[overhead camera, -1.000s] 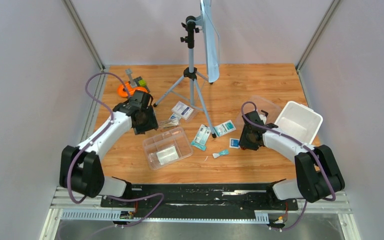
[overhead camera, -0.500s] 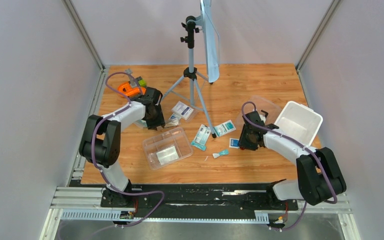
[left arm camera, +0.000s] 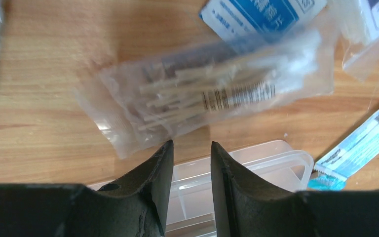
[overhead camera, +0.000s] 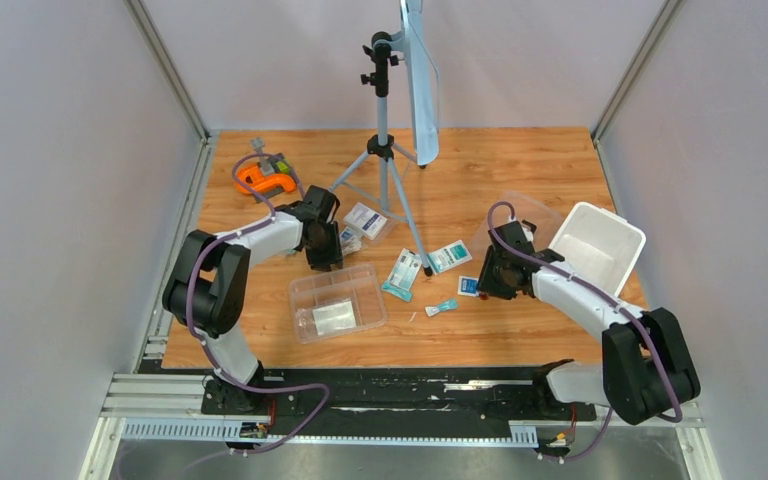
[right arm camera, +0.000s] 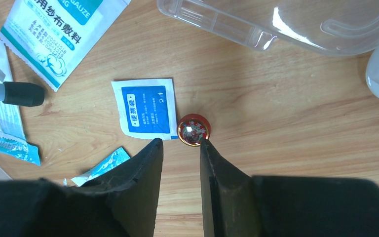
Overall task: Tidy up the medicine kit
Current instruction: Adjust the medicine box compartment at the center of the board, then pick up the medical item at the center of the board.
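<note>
Left gripper (left arm camera: pixel 191 148) swung in from 9 o'clock, jaws narrowing, empty, near clear plastic swab-stick bag (left arm camera: pixel 212 94) at 12 o'clock of clear divided tray (overhead camera: pixel 338 300); right gripper (right arm camera: pixel 180 143) narrow, empty, at small round red tin (right arm camera: pixel 193 130): picks pending.

left gripper (left arm camera: pixel 191 147) and right gripper (right arm camera: pixel 180 144) low, jaws slightly apart, empty

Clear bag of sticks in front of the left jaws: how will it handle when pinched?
The clear bag of sticks is probably floppy: its thin film is wrinkled and slack around the contents. Likely light, holding only thin sticks. The glossy film may slip, and loose sticks could shift inside.
</note>
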Available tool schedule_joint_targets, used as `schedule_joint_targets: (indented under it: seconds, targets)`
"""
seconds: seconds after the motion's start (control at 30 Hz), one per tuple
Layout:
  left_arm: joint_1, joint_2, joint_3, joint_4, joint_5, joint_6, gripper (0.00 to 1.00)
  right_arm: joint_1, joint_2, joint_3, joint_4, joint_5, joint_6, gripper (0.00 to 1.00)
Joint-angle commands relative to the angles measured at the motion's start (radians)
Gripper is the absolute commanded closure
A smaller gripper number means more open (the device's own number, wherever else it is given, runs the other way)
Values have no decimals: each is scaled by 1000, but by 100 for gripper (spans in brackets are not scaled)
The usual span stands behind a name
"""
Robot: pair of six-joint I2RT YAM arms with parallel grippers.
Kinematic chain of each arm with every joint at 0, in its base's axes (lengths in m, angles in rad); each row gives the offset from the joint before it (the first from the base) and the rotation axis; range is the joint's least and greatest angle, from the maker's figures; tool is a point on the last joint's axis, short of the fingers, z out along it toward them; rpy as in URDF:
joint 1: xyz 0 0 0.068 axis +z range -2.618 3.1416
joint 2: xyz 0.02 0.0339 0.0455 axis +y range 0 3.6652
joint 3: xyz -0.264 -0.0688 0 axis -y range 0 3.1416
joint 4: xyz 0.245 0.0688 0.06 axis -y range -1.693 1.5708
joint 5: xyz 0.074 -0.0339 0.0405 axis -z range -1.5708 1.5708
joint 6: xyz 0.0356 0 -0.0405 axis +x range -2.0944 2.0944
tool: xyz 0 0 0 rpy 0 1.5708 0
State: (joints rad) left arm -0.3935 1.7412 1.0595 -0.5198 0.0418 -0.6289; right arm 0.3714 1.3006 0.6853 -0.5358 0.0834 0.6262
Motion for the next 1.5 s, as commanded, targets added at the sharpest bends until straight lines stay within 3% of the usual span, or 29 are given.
schedule_joint_targets:
  seconds: [0.0,0.53,0.7,0.87,1.07,1.47]
  targets:
    - [-16,-41,-29,1,20,27,58,-3,-39,28,-1,-17,-3,68]
    - [-79,-121,-51,-33,39,10,58,4,-44,57,-13,-59,2,71]
    - [-79,-178,-17,-74,-9,17,56,9,-17,60,-11,-50,2,70]
    - [-79,-236,29,-139,-77,31,54,-7,13,69,-29,47,-17,61]
    - [-79,-301,46,-192,-174,35,51,-42,90,102,-56,45,-41,57]
    - [-10,-393,2,-241,-213,31,50,-32,179,113,-56,49,-58,57]
